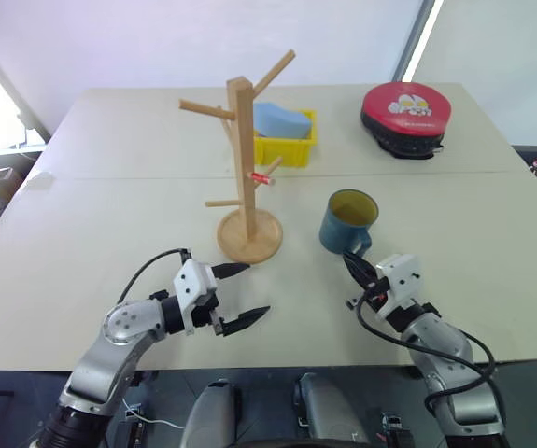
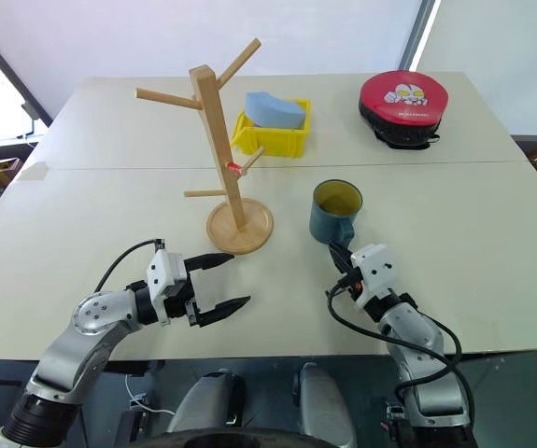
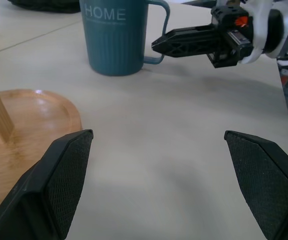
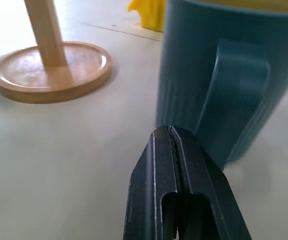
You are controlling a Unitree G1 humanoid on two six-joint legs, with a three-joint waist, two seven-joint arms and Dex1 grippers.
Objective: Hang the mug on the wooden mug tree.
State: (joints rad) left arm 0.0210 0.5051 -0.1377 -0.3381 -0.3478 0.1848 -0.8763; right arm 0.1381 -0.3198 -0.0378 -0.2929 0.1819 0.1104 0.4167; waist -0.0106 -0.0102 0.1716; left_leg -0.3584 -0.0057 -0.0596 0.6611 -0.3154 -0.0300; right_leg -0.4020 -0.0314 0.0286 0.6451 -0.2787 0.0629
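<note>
The left hand (image 1: 240, 297) hovers released, fingers spread wide, near the counter's (image 1: 109, 224) front edge. Just beyond it the mug tree (image 1: 245, 177) stands upright mid-counter. To its right the mug (image 1: 347, 222) stands upright, handle facing the front edge. The right hand (image 1: 353, 265) is clenched empty, its tips just beside the handle.

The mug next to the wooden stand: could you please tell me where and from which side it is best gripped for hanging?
Probably by the handle of the mug. The mug stands upright with its loop facing the robot, toward the right end effector, which is shut just short of it. Coming from the robot's side, one finger through the loop, looks best, though that may crowd the peg on the stand.
</note>
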